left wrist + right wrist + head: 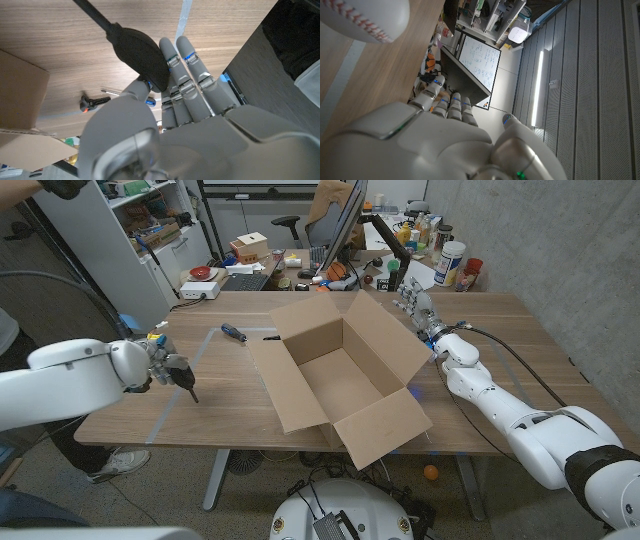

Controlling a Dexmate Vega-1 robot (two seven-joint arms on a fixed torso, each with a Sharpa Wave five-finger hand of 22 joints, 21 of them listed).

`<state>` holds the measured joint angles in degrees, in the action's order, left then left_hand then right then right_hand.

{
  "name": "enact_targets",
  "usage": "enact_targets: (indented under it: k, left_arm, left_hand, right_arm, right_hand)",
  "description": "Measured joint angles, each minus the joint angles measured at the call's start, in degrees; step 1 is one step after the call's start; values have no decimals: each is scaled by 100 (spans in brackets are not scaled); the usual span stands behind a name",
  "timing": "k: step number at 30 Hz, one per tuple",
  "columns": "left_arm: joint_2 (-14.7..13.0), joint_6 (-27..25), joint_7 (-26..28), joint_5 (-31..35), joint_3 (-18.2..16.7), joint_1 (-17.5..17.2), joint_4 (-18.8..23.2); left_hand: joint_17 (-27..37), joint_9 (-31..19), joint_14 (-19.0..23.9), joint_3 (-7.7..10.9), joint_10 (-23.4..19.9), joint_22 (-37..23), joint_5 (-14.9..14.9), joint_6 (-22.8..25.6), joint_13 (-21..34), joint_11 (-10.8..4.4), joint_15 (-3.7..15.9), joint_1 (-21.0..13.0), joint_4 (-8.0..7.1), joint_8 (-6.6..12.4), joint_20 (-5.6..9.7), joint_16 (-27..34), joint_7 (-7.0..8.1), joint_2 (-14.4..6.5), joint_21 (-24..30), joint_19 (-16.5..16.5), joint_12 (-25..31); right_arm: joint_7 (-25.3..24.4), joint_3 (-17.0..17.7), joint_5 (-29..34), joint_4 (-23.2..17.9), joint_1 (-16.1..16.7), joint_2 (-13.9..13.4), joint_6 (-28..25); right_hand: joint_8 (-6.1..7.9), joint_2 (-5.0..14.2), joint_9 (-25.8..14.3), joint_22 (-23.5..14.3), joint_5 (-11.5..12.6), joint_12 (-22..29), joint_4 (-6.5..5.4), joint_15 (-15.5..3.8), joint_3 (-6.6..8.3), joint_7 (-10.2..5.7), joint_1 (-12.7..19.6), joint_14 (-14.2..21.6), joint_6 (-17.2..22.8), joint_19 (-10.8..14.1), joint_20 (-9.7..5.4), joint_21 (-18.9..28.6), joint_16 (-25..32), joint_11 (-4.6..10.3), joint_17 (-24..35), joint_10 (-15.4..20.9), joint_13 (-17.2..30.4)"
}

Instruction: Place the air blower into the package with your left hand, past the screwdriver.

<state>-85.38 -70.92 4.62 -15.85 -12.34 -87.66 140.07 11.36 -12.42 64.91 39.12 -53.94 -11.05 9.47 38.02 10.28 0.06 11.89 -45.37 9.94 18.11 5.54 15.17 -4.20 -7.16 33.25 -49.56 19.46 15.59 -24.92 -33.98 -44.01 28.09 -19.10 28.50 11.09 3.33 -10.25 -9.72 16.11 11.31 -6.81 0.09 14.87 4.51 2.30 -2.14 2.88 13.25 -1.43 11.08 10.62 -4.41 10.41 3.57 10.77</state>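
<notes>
From the head view, the left hand [168,367] grips the air blower [184,377], a small black bulb with a thin black nozzle pointing down toward the table [230,395], at the table's left side. The open cardboard package [342,373] sits in the middle, flaps spread. The screwdriver [233,332], blue-handled, lies between the hand and the package, nearer the far edge. The right hand [418,307] stands at the far right beside the box with fingers extended, holding nothing.

In the left wrist view, the air blower [139,56] shows as a matte black rubber bulb tapering into a slim black tube, pinched between thumb and fingers [186,65] of the left hand [170,115]. The screwdriver [92,101] lies on the wood beyond, and a cardboard flap [20,95] stands near.

In the right wrist view, the right hand [445,125] holds its fingers straight and together; a baseball [370,17] rests on the table nearby.
</notes>
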Motion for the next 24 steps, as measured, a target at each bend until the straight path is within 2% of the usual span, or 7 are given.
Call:
enact_targets:
  k: [2, 8, 9, 13, 17, 18, 24]
  left_arm:
    - [111, 328, -458, 662, -262, -261, 16]
    - [358, 703, -1001, 1404, -705, -664, 63]
    - [358, 703, -1001, 1404, -705, -664, 63]
    - [438, 983, -1708, 2205, -844, -747, 125]
    - [481, 1066, -2009, 2511, -888, -745, 165]
    - [507, 1168, -2284, 2788, -899, -738, 177]
    - [693, 1411, -2727, 3288, -939, -683, 249]
  left_hand:
    - [0, 0, 0, -17, -7, 0, 14, 0, 0, -7, 0, 0, -17, -37, 8, 0, 0, 0, 0, 8, -49]
    - [-18, -26, -31, -40, -5, 0, 14, 1, -1, -9, -31, -8, -40, -44, 34, -57, 1, 8, 0, 65, -84]
    - [-18, -26, -32, -40, 15, 0, 14, 1, -1, -29, -31, -8, -40, -71, 40, -57, 1, 8, 0, 101, -86]
    - [-17, -26, -62, -63, 25, 0, 14, 2, -1, -38, -61, -7, -63, -89, 38, -92, 1, 6, 0, 161, -133]
    - [-32, -26, -103, -71, 25, 0, 14, 31, -1, -39, -102, -4, -71, -133, 20, -124, 30, 3, 0, 223, -157]
    - [-41, -26, -103, -82, 25, 0, 14, 31, -1, -39, -101, 2, -82, -133, 20, -140, 30, -3, 0, 223, -167]
    - [-48, -52, -104, -97, 56, 0, 51, 31, -2, -70, -100, 14, -97, -154, -5, -147, 31, -14, -22, 327, -211]
  right_arm:
    - [-1, 2, -2, -8, 8, -2, 0]
    - [-5, 4, -5, -7, 11, -1, 3]
    - [-5, 4, -5, -7, 11, -1, 3]
    - [-7, 14, -11, 15, 13, -1, 22]
    - [-7, 19, -20, 27, 13, 1, 41]
    - [-7, 23, -24, 46, 13, 4, 45]
    - [-6, 28, -30, 70, 13, 6, 57]
  right_hand:
    - [0, 0, 0, 0, 0, 0, 0, 0, 0, 0, 0, 0, 0, 0, 0, 0, 0, 0, 0, 0, 0]
    - [0, 0, 0, 0, 0, 0, 25, 0, -25, 0, 0, 0, 0, 0, 0, 0, 0, -31, 0, 32, 0]
    - [0, 0, 0, 0, 0, 0, 25, 0, -25, 0, 0, 0, 0, 0, 0, 0, 0, -31, 0, 32, 0]
    - [0, 0, 0, 0, -1, 0, 24, 0, -24, 0, 0, 0, 0, 0, 0, 0, 0, -31, 0, 32, 0]
    - [0, 0, 0, 0, -1, 0, 24, 0, -24, 0, 0, 0, 0, 0, 0, 0, 0, -31, 0, 32, 0]
    - [0, 0, 0, 0, -1, 0, 24, 0, -24, -1, 0, 0, 0, 0, 0, 0, 0, -31, 0, 31, 0]
    - [0, 0, 0, 0, -1, 0, 24, 0, -24, 0, 0, 0, -1, 0, 0, 0, 0, -31, 0, 31, 0]
